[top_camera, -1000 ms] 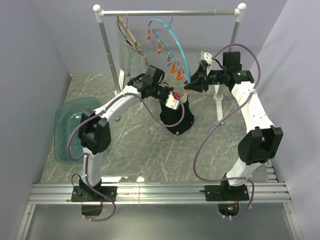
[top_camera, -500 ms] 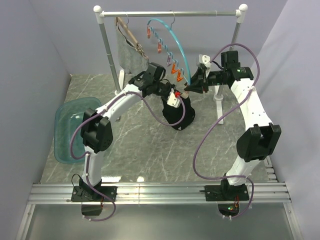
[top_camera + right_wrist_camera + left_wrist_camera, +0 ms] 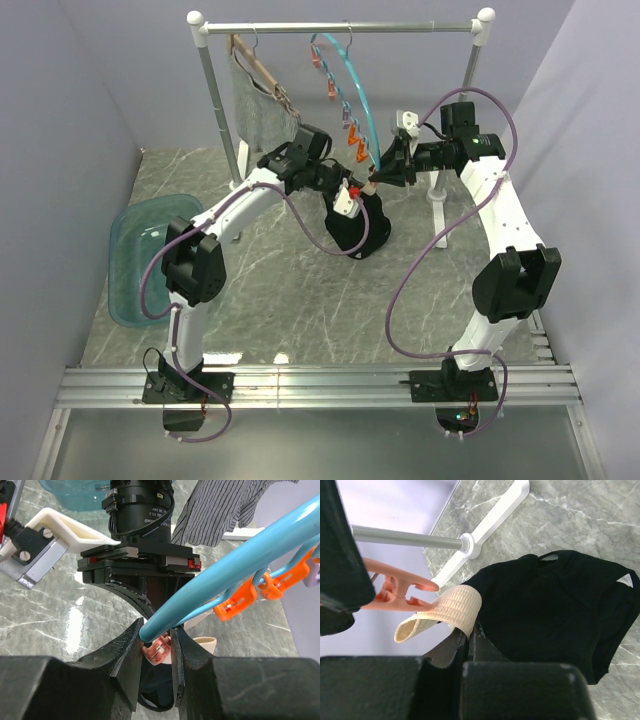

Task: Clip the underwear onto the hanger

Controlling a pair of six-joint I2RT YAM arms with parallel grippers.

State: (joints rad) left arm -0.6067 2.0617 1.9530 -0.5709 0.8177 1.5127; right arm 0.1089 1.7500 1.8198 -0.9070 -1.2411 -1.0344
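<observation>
The black underwear [image 3: 356, 232] hangs from my left gripper [image 3: 362, 196], which is shut on its pale ribbed waistband [image 3: 451, 611]; the black body [image 3: 555, 615] droops to the marble floor. A pink clip [image 3: 400, 591] touches the waistband's top edge. The teal hanger [image 3: 352, 92] hangs by its hook from the rail, with orange and purple clips [image 3: 355, 140] along it. My right gripper [image 3: 377, 175] is shut on a pink clip [image 3: 160, 650] at the lower end of the teal hoop [image 3: 225, 575], whose tip sits between the fingers, right next to the left gripper.
A brown wooden hanger with grey cloth [image 3: 256, 100] hangs at the rail's left. The white rack posts [image 3: 218, 100] and feet [image 3: 490, 522] stand behind the arms. A teal tub [image 3: 140, 250] sits at the left floor edge. Grey walls close in on both sides.
The teal hoop has swung right along the rail, its clips shifting with it. The left gripper moved slightly and the right held still, both staying together with the waistband and hoop end.
</observation>
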